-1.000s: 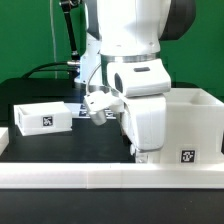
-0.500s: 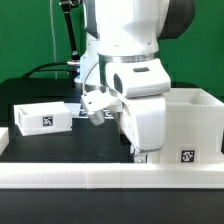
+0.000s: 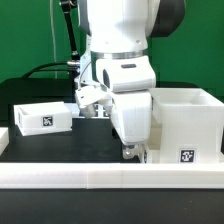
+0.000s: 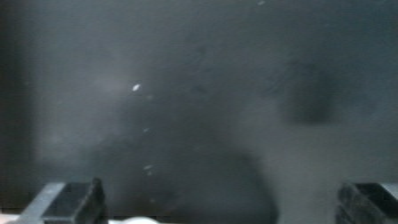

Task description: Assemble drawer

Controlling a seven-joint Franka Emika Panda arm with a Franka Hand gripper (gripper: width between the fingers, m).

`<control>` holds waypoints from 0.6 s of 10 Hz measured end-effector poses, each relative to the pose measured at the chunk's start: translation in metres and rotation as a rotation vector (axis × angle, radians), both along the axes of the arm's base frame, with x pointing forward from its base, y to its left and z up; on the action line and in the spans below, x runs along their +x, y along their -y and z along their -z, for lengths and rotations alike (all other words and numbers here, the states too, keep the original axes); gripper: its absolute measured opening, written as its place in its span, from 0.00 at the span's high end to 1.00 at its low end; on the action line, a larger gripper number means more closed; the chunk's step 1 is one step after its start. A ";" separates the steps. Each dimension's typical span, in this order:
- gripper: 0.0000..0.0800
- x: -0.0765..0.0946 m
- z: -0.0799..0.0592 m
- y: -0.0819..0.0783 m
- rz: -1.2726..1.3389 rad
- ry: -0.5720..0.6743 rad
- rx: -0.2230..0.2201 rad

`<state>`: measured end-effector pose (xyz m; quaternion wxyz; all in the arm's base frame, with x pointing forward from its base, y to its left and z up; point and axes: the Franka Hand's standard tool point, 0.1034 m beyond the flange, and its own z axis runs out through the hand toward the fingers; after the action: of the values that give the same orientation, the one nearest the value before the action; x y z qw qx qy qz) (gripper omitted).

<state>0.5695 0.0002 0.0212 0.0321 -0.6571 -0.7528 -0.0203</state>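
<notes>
Drawer case (image 3: pixel 190 130) stands upright and open-topped by the bench edge on the exterior view's right, its tag (image 3: pixel 186 156) facing the camera. One shallow tray (image 3: pixel 42 117) sits well apart from it, toward the bench edge on the exterior view's left. You will find a second tray only partly in view, at the exterior view's left edge.

Judge both as light, rigid moulded plastic with smooth, slippery faces. Pinch a thin wall across its thickness near the middle of a side, since the case body looks too wide to span. Expect either piece to swing or tip if you take it at a corner.

Your gripper (image 4: pixel 222 205) hangs low over bare bench close to the case's side wall; contact cannot be told. Its fingers (image 4: pixel 71 200) are spread wide with nothing between them. The long rail (image 3: pixel 100 180) runs along the bench edge nearest the exterior camera.
</notes>
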 end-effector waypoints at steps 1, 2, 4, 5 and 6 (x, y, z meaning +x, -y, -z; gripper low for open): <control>0.19 -0.003 0.002 0.001 0.003 -0.004 0.000; 0.19 -0.007 0.004 0.002 0.005 -0.009 0.001; 0.19 -0.009 0.007 0.004 0.010 -0.014 0.002; 0.19 -0.009 0.007 0.003 0.019 -0.016 0.002; 0.19 -0.010 0.007 -0.001 0.033 -0.019 0.002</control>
<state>0.5595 0.0012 0.0137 0.0396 -0.6697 -0.7415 -0.0156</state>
